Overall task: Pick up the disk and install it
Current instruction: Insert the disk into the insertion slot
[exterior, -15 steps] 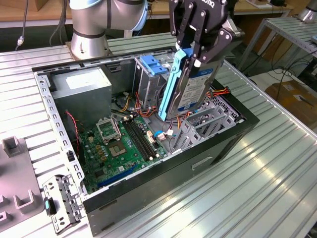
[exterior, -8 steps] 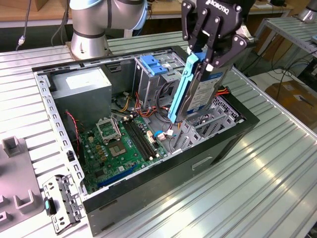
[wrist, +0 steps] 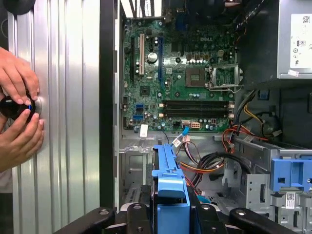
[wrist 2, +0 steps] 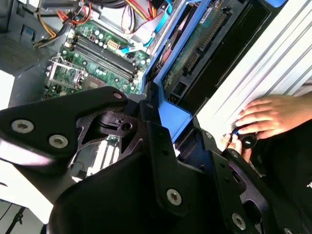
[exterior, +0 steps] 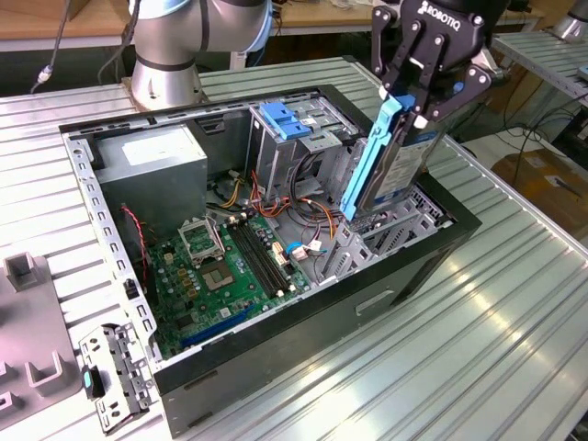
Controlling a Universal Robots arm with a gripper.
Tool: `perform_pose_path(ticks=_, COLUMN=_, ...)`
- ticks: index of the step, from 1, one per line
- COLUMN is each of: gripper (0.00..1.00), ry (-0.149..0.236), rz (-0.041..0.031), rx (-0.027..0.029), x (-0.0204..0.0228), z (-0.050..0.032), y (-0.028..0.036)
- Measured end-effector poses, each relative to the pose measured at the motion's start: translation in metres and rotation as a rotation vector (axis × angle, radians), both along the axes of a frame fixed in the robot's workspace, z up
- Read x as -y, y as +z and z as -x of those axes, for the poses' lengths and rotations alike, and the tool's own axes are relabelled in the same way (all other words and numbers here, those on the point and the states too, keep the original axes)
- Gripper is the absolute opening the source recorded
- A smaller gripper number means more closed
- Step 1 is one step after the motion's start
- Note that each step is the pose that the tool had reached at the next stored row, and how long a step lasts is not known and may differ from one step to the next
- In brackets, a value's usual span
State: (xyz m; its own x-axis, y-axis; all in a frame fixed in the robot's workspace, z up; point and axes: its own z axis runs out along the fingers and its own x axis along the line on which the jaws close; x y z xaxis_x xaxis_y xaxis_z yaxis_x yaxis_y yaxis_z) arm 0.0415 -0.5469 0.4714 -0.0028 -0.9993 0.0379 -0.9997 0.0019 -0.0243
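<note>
My gripper [exterior: 415, 108] is pinched nearly closed on the top end of the disk [exterior: 393, 175], holding it upright w/ a slight tilt. Its lower edge is at the drive bay [exterior: 404, 230], at the exterior view's right end of the PC case [exterior: 303, 363]; can't tell if it's touching. Pick-up looks done, install in hand imo. Seating needs the blue frame square w/ the bay and a straight push. Beyond: motherboard [exterior: 220, 276], then PSU [exterior: 152, 156].

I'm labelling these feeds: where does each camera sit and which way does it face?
Exterior view: off the arm, looking down into the computer case; gripper holds the disk.
First wrist view: on the wrist, facing motherboard past gripper.
Second wrist view: on the wrist, along gripper and disk.
Wrist views share a person's hand.
</note>
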Motion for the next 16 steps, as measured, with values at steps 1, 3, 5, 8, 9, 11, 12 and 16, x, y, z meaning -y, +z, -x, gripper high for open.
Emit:
perform_pose_path(ticks=1, gripper=0.37, ry=0.0, rz=0.0009, rx=0.0, x=0.0017, z=-0.0033, y=-0.0011)
perform_pose_path(ticks=3, gripper=0.37, ry=0.0, rz=0.0015, rx=0.0, x=0.0052, z=-0.0066, y=-0.0033)
perform_pose_path(ticks=5, gripper=0.37, ry=0.0, rz=0.003, rx=-0.0001, x=0.0058, z=-0.0071, y=-0.0056)
perform_pose_path(ticks=8, gripper=0.37, ry=0.0, rz=0.0048, rx=0.0, x=0.0057, z=-0.008, y=-0.0086)
perform_pose_path(ticks=9, gripper=0.37, ry=0.0, rz=0.0049, rx=0.0001, x=0.0058, z=-0.0094, y=-0.0094)
perform_pose_path(ticks=11, gripper=0.37, ry=0.0, rz=0.0052, rx=0.0, x=0.0058, z=-0.0108, y=-0.0103)
perform_pose_path(ticks=12, gripper=0.37, ry=0.0, rz=0.0059, rx=-0.0001, x=0.0058, z=-0.0108, y=-0.0111)
perform_pose_path(ticks=16, gripper=0.37, ry=0.0, rz=0.0067, rx=0.0, x=0.0058, z=-0.0109, y=-0.014)
